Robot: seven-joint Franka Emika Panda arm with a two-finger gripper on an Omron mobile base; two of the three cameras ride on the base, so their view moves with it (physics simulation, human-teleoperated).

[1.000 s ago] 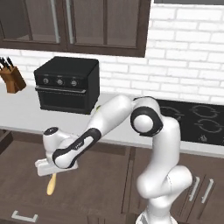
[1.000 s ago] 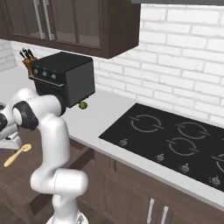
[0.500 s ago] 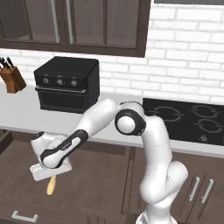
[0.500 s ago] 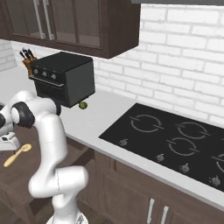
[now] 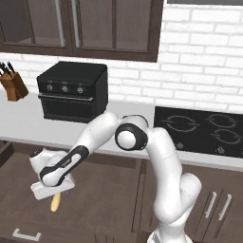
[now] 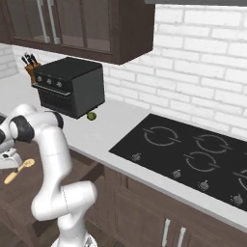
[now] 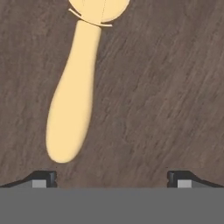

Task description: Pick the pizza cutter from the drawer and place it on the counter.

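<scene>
Low over the open drawer [image 7: 166, 87], my claw [image 7: 112, 178] gapes wide and empty, touching nothing; the pizza cutter [image 7: 74, 100] lies flat on the drawer floor just ahead, my arm bent down left below the table [image 5: 28, 128].

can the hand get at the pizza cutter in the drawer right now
Probably yes. The hand is open and hangs right over the pizza cutter, which lies flat on the drawer floor with nothing on or beside it. Its handle sits toward one finger rather than centred, so a small sideways shift may help.
</scene>
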